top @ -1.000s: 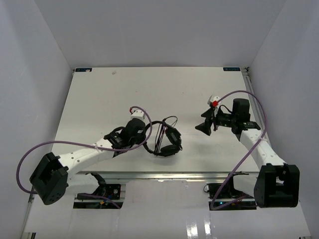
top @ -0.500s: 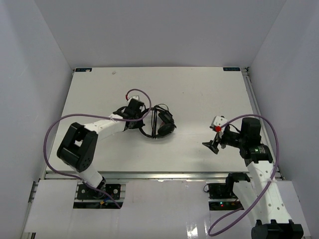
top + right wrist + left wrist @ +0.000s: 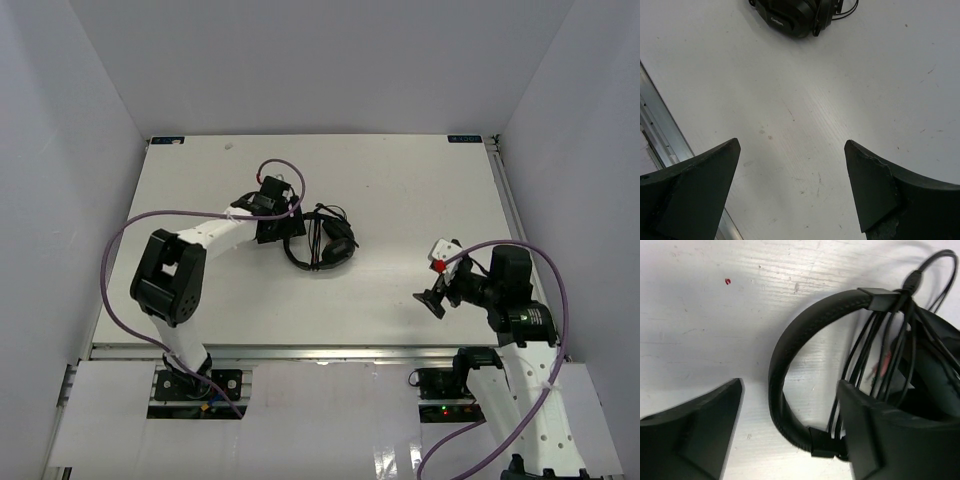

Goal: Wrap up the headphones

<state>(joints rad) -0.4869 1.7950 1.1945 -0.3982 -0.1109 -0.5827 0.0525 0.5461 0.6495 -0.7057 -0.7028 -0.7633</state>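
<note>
- The headphones [image 3: 325, 243] lie flat on the white table [image 3: 400, 190], around the middle of it and a little to the left, just beside the left gripper [image 3: 287, 228].
- From above, their long axis runs roughly left to right across the table. The crown of the headband [image 3: 776, 375] points towards the left arm, and the earcups [image 3: 790, 17] sit at the right-hand end.
- In the left wrist view the headband is an open arch with its curve bulging to the left of the picture.
- Several strands of the thin black cord [image 3: 867, 347] stretch across the mouth of that arch, from one end of the band to the other. A small loop of cord pokes out beyond the upper end.
- The left gripper's jaws stand apart and low over the table with the headband's curve between them. The left finger is clear of the band, and the right finger overlaps the cord strands and earcups.
- The right gripper [image 3: 434, 297] hangs near the front right of the table, well apart from the headphones, with its jaws spread wide over bare tabletop.
</note>
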